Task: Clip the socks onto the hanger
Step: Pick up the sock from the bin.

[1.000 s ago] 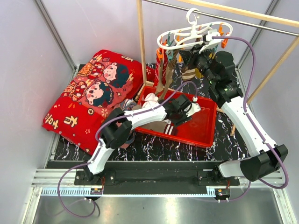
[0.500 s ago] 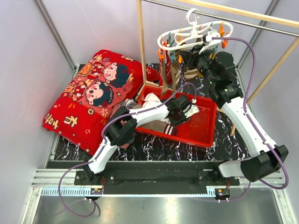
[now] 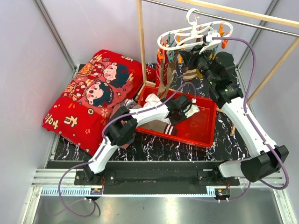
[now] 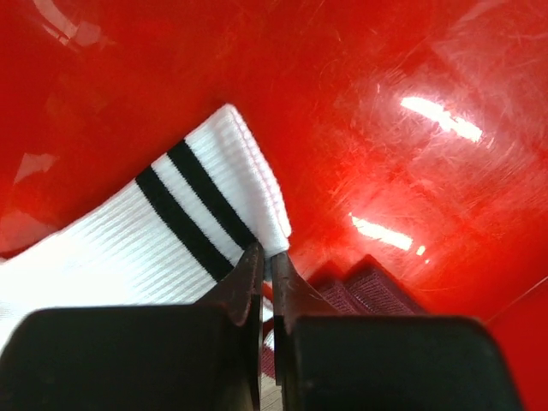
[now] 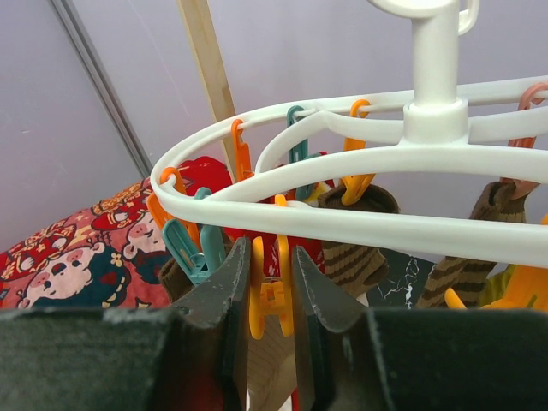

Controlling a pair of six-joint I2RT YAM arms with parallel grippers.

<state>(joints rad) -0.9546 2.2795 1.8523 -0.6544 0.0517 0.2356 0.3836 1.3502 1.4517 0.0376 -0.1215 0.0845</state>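
In the left wrist view a white sock [image 4: 128, 248] with two black cuff stripes lies on the red tray floor [image 4: 385, 77]. My left gripper [image 4: 270, 257] is shut on the edge of its cuff. From above, the left gripper [image 3: 189, 111] sits low inside the tray [image 3: 205, 128]. The white hanger [image 3: 194, 35] hangs from the rail with brown socks [image 3: 164, 79] clipped under it. My right gripper [image 5: 270, 261] is shut on a yellow clip peg [image 5: 272, 295] below the hanger ring [image 5: 342, 218]. Seen from above, the right gripper [image 3: 188, 57] is under the hanger.
A red cartoon-print cushion [image 3: 93, 88] lies at the left. A wooden pole [image 3: 140, 42] stands by the tray's far left corner. More socks [image 3: 161, 127] and a white cloth [image 3: 150, 99] lie in the tray. Dark red ribbed fabric [image 4: 377, 287] shows beside my left fingers.
My left gripper went from open to shut, pinching the white sock's cuff, and moved slightly down. The right arm stayed on the yellow peg.
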